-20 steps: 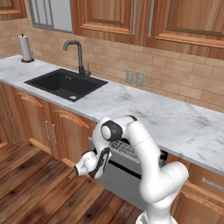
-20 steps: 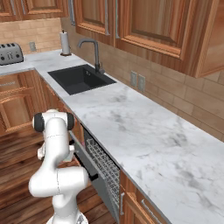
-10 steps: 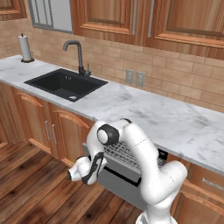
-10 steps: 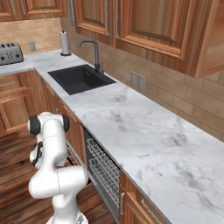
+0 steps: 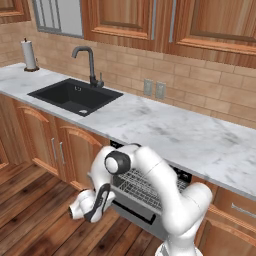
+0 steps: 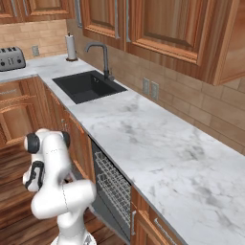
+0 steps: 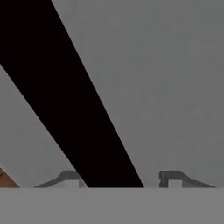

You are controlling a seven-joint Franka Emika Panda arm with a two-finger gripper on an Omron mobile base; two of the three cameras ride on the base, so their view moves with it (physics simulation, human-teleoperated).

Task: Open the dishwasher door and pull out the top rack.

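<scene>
The end effector (image 7: 118, 179) was clamped on the black bar handle (image 7: 65, 96) of the dishwasher door (image 5: 135, 212), partly lowered below the desk (image 5: 190, 135). Door: stiff, hinged, probably heavy; handle gave the best purchase.

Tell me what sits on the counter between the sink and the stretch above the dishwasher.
Nothing: in the left base view the marble counter runs bare from the black sink to the part over the dishwasher door and its top rack.
</scene>
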